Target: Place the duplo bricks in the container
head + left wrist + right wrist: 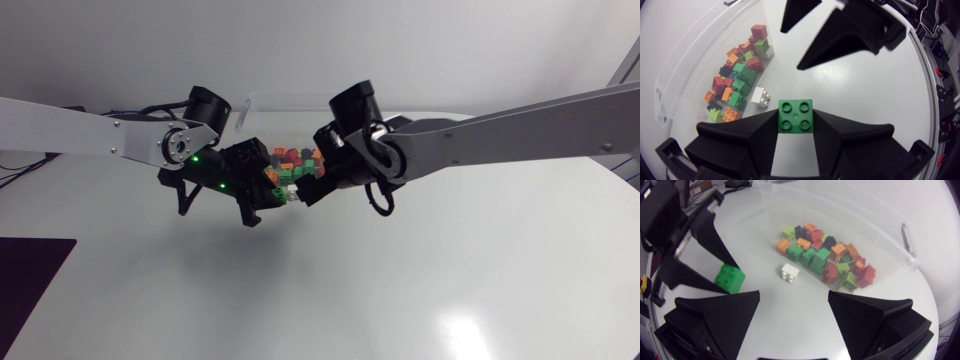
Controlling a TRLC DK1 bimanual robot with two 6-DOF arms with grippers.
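Left jaws clench a green brick (796, 116) from two sides, holding it over the worktop (855, 100) just beside the clear container (685, 55); right jaws stand released, facing them. To do this well, I judge the brick should travel past the container's rim until it hangs over the brick pile (740, 75), then be let go low, avoiding the right jaws and the white brick (761, 96)
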